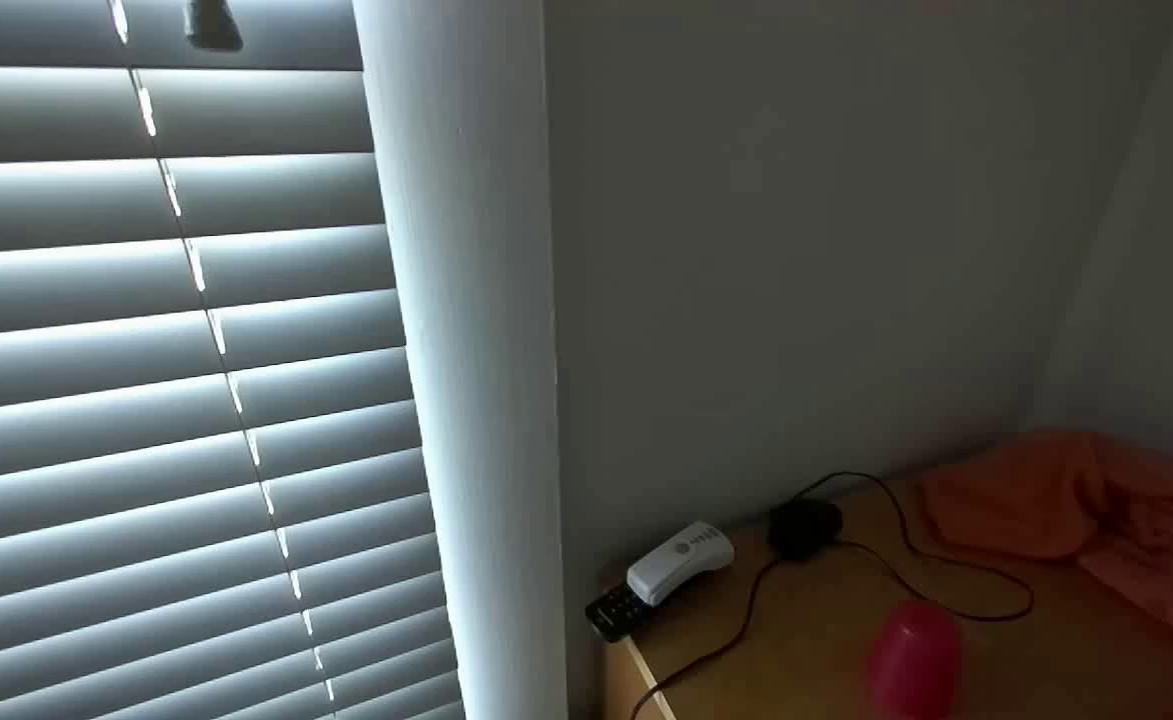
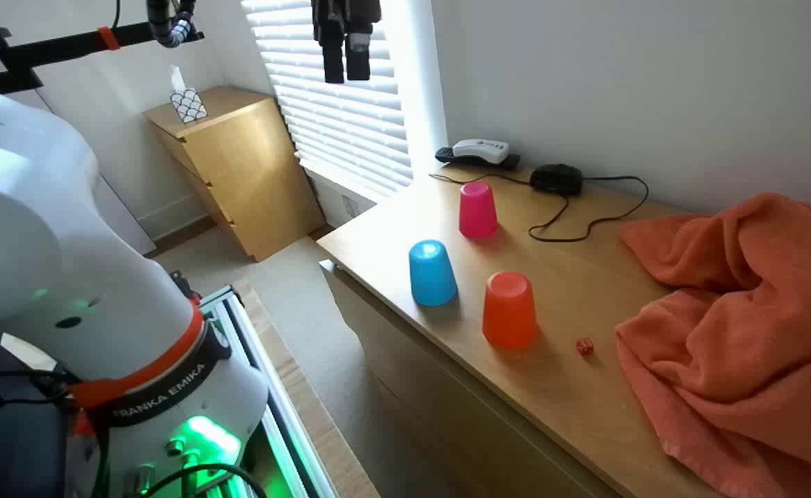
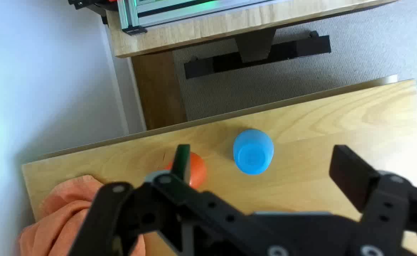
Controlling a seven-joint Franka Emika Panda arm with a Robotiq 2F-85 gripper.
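1 white arm [image 2: 122, 304], jaws spread wide, fingertips [image 2: 358, 68] pointing down, high above 3 upturned cups [image 2: 433, 274]

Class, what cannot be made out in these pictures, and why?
Part of the orange cup: wrist view, behind a gripper finger.
Dots on the red die: in an exterior view, too small.
Rest of the orange towel: both exterior views, right edge cuts it.
Labels on the white remote: both exterior views, too small.
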